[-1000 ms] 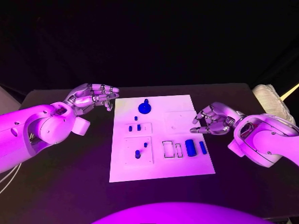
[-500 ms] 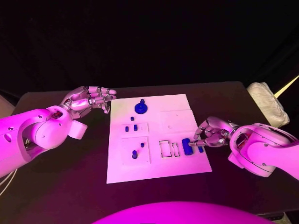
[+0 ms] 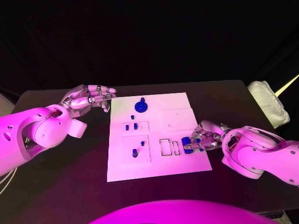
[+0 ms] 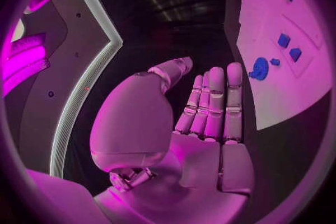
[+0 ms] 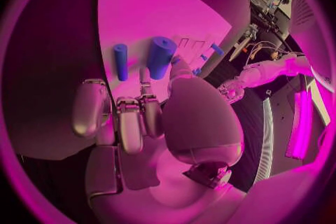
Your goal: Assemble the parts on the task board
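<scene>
The right hand (image 3: 202,137) sits at the right edge of the white board (image 3: 156,168), its fingers (image 5: 130,123) reaching toward two blue bars lying side by side there. The thick bar (image 5: 160,57) is at the fingertips, long axis running away from the palm; whether it is pinched yet I cannot tell. The thin bar (image 5: 120,61) lies just beside it, close enough to get nudged. Empty outlined slots (image 3: 170,148) wait just to the board's inner side. The left hand (image 3: 88,98) hovers beside the board's far left corner, loosely curled, holding nothing, well apart from the bars; the blue gear (image 3: 141,107) lies near it.
</scene>
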`<state>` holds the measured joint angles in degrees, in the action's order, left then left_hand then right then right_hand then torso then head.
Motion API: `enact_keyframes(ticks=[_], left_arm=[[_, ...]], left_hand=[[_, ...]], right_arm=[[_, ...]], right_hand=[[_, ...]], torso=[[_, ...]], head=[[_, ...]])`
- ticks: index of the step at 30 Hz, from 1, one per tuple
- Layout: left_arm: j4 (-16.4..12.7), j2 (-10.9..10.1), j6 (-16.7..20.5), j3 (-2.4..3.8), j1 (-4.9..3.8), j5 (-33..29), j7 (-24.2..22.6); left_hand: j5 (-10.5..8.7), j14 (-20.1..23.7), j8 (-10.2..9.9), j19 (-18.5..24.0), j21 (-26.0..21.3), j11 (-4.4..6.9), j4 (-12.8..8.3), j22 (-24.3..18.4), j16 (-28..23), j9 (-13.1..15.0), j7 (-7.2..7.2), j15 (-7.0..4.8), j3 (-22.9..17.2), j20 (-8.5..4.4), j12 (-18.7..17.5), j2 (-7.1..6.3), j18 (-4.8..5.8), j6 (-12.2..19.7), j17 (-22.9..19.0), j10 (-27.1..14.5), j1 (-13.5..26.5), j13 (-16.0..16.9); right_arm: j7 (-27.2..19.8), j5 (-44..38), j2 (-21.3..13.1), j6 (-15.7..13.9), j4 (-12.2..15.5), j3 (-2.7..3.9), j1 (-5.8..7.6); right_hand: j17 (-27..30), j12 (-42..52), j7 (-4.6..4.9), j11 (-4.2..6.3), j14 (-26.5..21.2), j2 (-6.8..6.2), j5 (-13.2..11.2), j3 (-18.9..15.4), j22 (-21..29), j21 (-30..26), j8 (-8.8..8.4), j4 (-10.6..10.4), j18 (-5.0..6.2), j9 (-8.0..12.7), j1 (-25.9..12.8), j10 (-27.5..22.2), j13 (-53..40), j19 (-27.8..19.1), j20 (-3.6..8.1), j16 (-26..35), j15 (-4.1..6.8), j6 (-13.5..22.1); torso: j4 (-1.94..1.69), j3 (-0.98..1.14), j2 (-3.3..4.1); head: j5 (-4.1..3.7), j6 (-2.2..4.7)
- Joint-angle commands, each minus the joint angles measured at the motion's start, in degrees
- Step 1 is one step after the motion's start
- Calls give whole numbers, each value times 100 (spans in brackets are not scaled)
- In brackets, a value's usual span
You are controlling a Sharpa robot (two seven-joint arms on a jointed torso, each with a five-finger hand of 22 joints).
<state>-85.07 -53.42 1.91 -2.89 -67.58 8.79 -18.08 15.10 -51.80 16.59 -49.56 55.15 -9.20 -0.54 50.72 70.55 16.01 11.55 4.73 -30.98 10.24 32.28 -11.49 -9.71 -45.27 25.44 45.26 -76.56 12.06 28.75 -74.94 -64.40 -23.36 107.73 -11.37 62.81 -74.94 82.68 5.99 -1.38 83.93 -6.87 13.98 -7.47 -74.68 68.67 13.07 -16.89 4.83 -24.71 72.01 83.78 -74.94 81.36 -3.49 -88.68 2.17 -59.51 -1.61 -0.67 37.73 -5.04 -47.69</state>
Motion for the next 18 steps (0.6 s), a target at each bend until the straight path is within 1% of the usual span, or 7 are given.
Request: enact_keyframes(ticks=[1, 4, 8, 11, 15, 18], left_arm=[[-25, -1, -90, 4, 3, -44, -47], [-24, -6, -89, 4, 3, -42, -32], [-23, -13, -91, 4, 3, -39, -21], [-17, -12, -94, 4, 3, -38, -16], [-10, -11, -97, 4, 3, -37, -13], [-5, -11, -97, 4, 3, -37, -12]], left_hand=[[6, 12, 41, 13, -42, 6, 34, -8, 2, 0, 95, 42, 4, 42, 32, 10, -84, 54, -4, -48, 70, -6], [6, 13, 43, 13, -44, 6, 40, -9, 3, 0, 95, 42, 7, 42, 34, 11, -84, 58, -4, -51, 75, -7], [6, 13, 43, 13, -44, 6, 40, -9, 3, 0, 95, 42, 7, 42, 34, 11, -84, 58, -4, -51, 75, -7], [7, 13, 43, 13, -45, 6, 42, -10, 3, 0, 95, 42, 7, 42, 34, 12, -84, 59, -4, -52, 76, -7], [8, 13, 44, 13, -46, 6, 45, -10, 3, -1, 95, 42, 7, 42, 35, 14, -84, 61, -4, -54, 77, -8], [8, 13, 44, 13, -46, 6, 45, -10, 3, -1, 95, 42, 7, 42, 35, 14, -84, 61, -4, -54, 77, -8]], right_arm=[[152, -215, 74, 137, -55, -1, -42], [171, -219, 155, 247, -125, -1, -74], [194, -207, 231, 358, -190, -1, -100], [214, -204, 274, 411, -231, -1, -115], [231, -200, 299, 391, -258, -1, -130], [215, -131, 307, 250, -262, -1, -138]], right_hand=[[-1073, -20, -31, 15, 519, 1, -32, -44, -6, -15, 34, -3, -28, -11, -85, 87, -568, 24, -9, -16, 38, -10], [-1055, -38, -44, 24, 514, 48, -70, -68, -3, -35, 66, -3, -24, -27, -160, 78, -563, 15, -5, -11, 45, -37], [-1050, -45, -53, 32, 512, 80, -70, -68, -2, -43, 87, 2, -22, -36, -173, 76, -563, 11, -2, -9, 49, -59], [-1067, -44, -68, 45, 516, 136, -29, -52, -21, -28, 117, 13, -25, -49, -123, 83, -580, 17, 6, -12, 61, -83], [-1090, -40, -90, 66, 520, 236, 87, -21, -48, -14, 160, 25, -29, -67, 46, 100, -613, 25, 23, -18, 79, -106], [-1126, 0, -121, 94, 528, 321, 250, 0, -92, 29, 211, 30, -38, -82, 187, 143, -681, 46, 41, -27, 101, -161]], torso=[[-5, 1, 5], [-5, -2, 2], [-4, -6, 1], [0, -7, -3], [4, -10, -5], [3, -9, -8]], head=[[9, -16], [36, -27], [36, -40], [36, -50], [31, -52], [31, -52]])
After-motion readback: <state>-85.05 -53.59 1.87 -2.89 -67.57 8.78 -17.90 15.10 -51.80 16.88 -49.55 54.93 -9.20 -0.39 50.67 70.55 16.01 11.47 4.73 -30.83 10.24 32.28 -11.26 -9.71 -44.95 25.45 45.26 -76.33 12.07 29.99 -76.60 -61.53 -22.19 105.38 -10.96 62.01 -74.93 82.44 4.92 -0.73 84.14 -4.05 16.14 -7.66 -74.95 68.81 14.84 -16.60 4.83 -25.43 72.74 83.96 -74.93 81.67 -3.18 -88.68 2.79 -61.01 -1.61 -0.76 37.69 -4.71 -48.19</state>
